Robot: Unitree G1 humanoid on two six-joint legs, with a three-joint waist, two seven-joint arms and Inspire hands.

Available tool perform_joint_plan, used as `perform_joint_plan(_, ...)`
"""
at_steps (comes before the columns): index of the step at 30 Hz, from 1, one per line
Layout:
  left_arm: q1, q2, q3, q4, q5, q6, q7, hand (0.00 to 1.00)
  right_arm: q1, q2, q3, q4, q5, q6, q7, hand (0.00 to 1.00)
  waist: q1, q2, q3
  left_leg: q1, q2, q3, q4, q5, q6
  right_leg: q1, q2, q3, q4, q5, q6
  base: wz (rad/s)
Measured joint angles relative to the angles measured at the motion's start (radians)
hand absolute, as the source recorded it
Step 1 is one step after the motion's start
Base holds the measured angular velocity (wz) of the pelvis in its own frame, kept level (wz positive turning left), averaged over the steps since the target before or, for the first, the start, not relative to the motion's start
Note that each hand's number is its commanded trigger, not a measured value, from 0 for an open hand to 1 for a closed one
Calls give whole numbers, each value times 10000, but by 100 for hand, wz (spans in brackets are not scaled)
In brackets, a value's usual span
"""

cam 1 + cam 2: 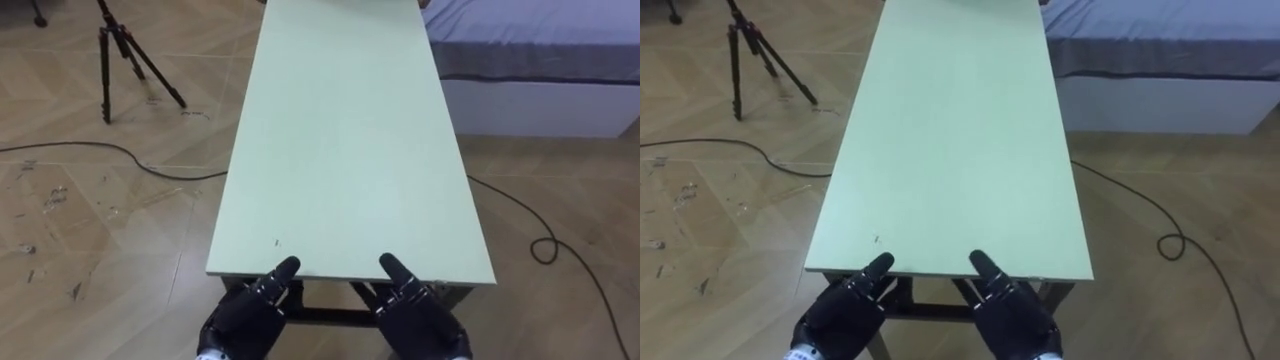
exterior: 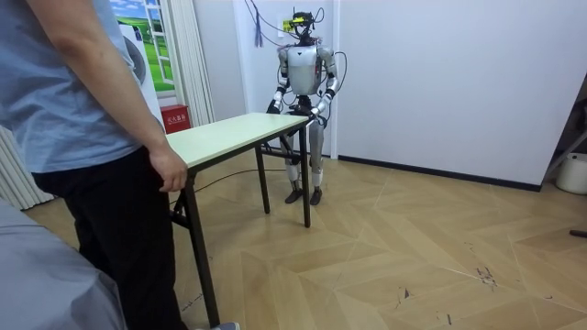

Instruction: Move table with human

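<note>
A long pale green table (image 1: 340,150) on a dark metal frame runs away from me. I stand at its near short end. My left hand (image 1: 245,320) and right hand (image 1: 420,320) grip that edge, thumbs lying on top and fingers tucked under it. In the room view a person (image 2: 92,137) stands at the table's (image 2: 229,133) other end, with one hand (image 2: 170,172) at the table's corner. The table looks level there.
A black tripod (image 1: 125,55) stands on the wood floor to my far left. A bed (image 1: 540,60) with a grey cover lies at the far right, close to the table's far corner. A dark cable (image 1: 540,245) curls across the floor on the right.
</note>
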Motion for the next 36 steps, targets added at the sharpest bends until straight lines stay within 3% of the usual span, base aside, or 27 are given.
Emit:
perform_joint_plan(2,1,-5,86,16,-29,183,63,0,28,3,-146,15,335,1,-133,0,-7,61,23,171,8,1,-21,5,-10,135,20,-7,-11,-1,-2,0)
perform_joint_plan(7,-20,-3,139,15,-207,362,198,0,39,16,-222,15,448,1,-227,0,0,117,-15,229,7,23,2,6,-11,139,21,19,-10,-1,-2,0)
perform_joint_plan(25,-25,-100,201,-357,-379,406,583,0,-15,143,-727,-24,710,-144,-877,0,-21,143,-35,310,10,7,-8,5,-13,244,26,19,-6,-2,-4,0)
perform_joint_plan(36,-25,-346,373,-616,-1325,405,584,0,-17,151,-723,-24,703,-148,-876,0,18,-2,50,321,12,16,-19,5,-15,235,25,37,55,-20,-32,0)
